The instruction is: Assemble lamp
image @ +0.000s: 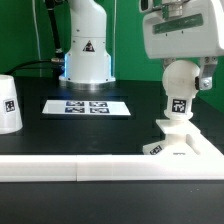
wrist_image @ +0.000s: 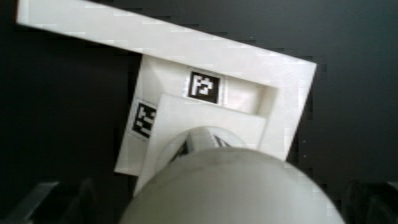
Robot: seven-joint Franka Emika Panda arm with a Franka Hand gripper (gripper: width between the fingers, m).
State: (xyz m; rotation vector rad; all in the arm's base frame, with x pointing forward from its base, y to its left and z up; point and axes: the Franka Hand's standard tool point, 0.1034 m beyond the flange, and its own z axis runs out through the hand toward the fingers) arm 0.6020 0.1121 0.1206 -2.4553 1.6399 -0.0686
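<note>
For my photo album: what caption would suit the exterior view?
Robot gripper poised over the ball-shaped bulb seated on the lamp's square base, shade waiting aside.

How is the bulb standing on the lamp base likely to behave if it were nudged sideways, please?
The bulb looks like smooth, rigid plastic, so probably stiff and slippery. Standing tall on the flat base, it may wobble unless seated. Lying loose, its rounded body would likely roll.

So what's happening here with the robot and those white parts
A Franka arm is putting a lamp together. The bulb stands upright in the square base near the white rail, and the gripper sits around the bulb's top with its jaws spread. The shade waits apart at the exterior view's left, and the marker board lies between.
</note>
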